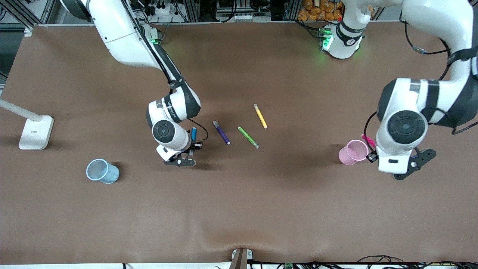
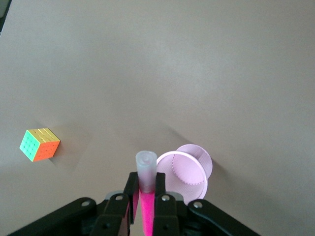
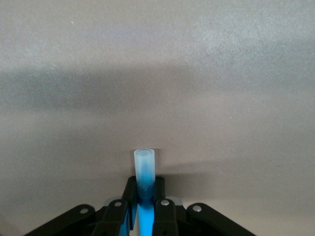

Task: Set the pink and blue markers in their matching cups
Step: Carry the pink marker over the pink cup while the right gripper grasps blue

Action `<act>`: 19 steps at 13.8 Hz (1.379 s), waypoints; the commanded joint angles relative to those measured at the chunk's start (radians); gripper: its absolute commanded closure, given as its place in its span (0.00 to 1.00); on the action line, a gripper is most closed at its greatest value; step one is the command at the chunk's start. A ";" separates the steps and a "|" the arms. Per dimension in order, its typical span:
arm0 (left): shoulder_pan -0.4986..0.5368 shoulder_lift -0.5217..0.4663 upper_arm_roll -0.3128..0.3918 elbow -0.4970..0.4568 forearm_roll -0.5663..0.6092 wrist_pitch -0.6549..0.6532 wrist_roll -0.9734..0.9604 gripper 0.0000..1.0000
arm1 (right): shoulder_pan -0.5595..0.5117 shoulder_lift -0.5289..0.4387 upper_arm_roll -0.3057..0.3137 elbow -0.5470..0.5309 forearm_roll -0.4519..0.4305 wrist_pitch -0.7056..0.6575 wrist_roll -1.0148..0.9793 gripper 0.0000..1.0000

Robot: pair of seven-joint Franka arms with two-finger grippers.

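Note:
My right gripper [image 1: 192, 148] [image 3: 145, 192] is shut on the blue marker [image 1: 194, 133] [image 3: 145, 169], low over the middle of the table. The marker's pale end sits close to the tabletop. The light blue cup [image 1: 102, 171] stands toward the right arm's end, nearer the front camera. My left gripper [image 2: 146, 191] is shut on the pink marker [image 1: 368, 140] [image 2: 146, 172], right beside the pale pink cup [image 1: 353, 152] [image 2: 184, 173] at the left arm's end. The pink marker's pale end points past the cup's rim, outside the cup.
A dark purple marker [image 1: 221, 132], a green marker [image 1: 248, 137] and a yellow marker [image 1: 260, 116] lie loose mid-table beside my right gripper. A white lamp base [image 1: 36, 132] stands at the right arm's end. A colour cube [image 2: 39, 145] lies on the table.

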 commanded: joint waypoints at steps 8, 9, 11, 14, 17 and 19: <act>-0.020 0.100 -0.002 0.008 0.193 0.008 -0.345 1.00 | -0.047 -0.152 -0.041 0.119 -0.002 -0.012 -0.429 1.00; -0.037 0.113 -0.002 0.010 0.205 0.008 -0.368 1.00 | -0.055 -0.155 -0.042 0.136 -0.002 -0.012 -0.476 1.00; -0.060 0.141 0.000 0.010 0.219 0.008 -0.427 1.00 | -0.073 -0.176 -0.045 0.156 -0.002 -0.010 -0.565 1.00; -0.060 0.156 -0.002 0.010 0.234 0.008 -0.462 1.00 | -0.118 -0.234 -0.044 0.161 -0.001 0.002 -0.680 1.00; -0.071 0.176 -0.002 0.010 0.234 0.008 -0.499 1.00 | -0.193 -0.287 -0.042 0.161 0.005 0.037 -0.794 1.00; -0.072 0.189 -0.002 0.010 0.231 0.008 -0.513 1.00 | -0.253 -0.313 -0.041 0.155 0.012 0.049 -0.886 1.00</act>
